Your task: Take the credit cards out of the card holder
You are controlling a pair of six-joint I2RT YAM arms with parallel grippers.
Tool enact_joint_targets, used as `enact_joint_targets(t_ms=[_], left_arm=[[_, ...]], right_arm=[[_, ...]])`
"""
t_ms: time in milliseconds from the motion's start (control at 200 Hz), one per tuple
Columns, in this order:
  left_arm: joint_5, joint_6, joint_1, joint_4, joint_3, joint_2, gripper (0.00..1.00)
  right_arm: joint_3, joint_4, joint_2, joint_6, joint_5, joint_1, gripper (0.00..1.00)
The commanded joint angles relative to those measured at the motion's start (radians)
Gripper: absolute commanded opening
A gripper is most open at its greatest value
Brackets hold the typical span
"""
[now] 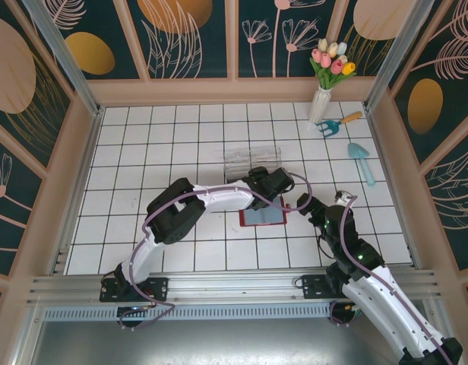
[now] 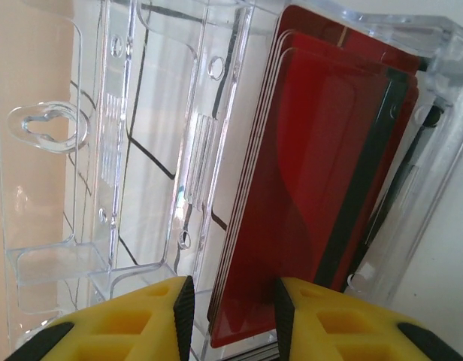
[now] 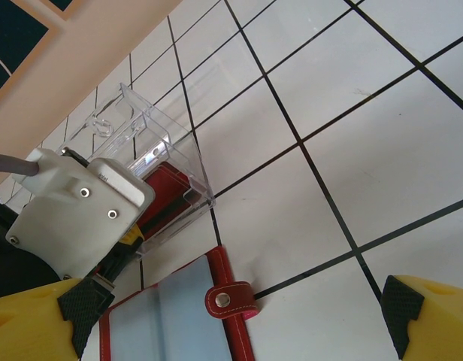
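Standing part-way apart at the bottom of the left wrist view, the left gripper [image 2: 231, 312] is released. Its yellow fingers [image 2: 141, 325] are flanking the lower end of a stack of red cards [image 2: 314, 188], and a sliver of gap is showing beside the left-hand pad. The red cards are standing on edge inside a clear plastic box [image 2: 141, 150]. In the top view the left gripper [image 1: 270, 182] is sitting at centre frame, just below the clear plastic box [image 1: 253, 161].

The right gripper [image 3: 243, 304] is gaping wide and holding nothing, its fingers sitting in the lower corners of the right wrist view. Under it the card holder [image 3: 179, 320] is lying open on the table [image 3: 382, 150], grey-blue inside, with its red tab [image 3: 230, 301] pointing right. In the top view the card holder [image 1: 263, 215] is lying just below the left gripper.
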Motion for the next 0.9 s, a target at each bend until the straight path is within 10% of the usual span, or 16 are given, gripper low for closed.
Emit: enact_joint_targets(t_ms=[0,530,711,896], left_arm=[[-0.023,-0.020,0.006,-0.015,0.035,0.011,0.37],[0.203,-0.294,0.006,-0.085,-0.031,-0.294,0.45],[0.177,-0.483,0.006,0.016,-0.239,-0.532,0.97],[-0.037,-0.730,0.032,0.114,-0.509,-0.821,0.99]], right_arm=[[-0.013,0.018,-0.011,0.019,-0.013,-0.003,0.99],[0.006,0.066,0.003,-0.017,-0.036,-0.004,0.99],[0.021,0.153,0.073,-0.069,-0.036,-0.005,0.99],[0.093,0.256,0.232,-0.157,0.050,-0.006,0.99]])
